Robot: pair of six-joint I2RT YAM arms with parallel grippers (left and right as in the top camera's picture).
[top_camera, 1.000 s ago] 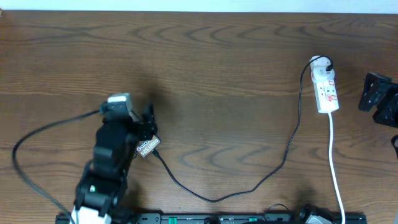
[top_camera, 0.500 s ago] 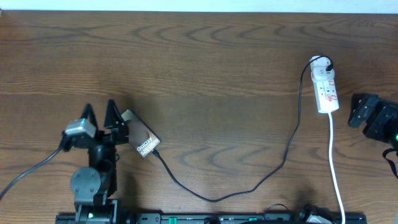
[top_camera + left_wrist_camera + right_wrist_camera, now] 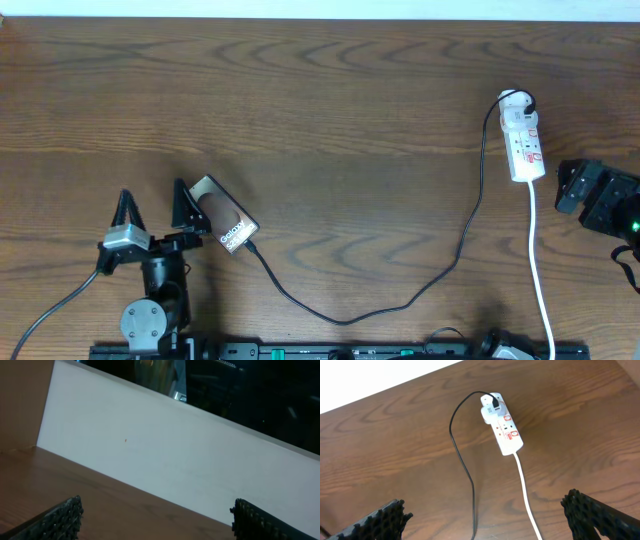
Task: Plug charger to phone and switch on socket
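The phone lies flat and angled on the table, white lettering at its lower right end. The charger cable runs from that end in a loop up to a plug in the socket; whether its tip is seated in the phone I cannot tell. My left gripper stands open just left of the phone, nothing between its fingers; its wrist view shows only the open left gripper, table and wall. My right gripper is open right of the socket. In the right wrist view the socket and charger cable lie ahead of the open right gripper.
The socket's white cord runs from it down to the table's near edge, also seen as the white cord between my right fingers. A white wall bounds the table's far side. A black rail lines the near edge.
My left arm has pulled back off the phone toward the near edge and its jaws have widened, uncovering the phone. The right arm has edged left toward the socket.
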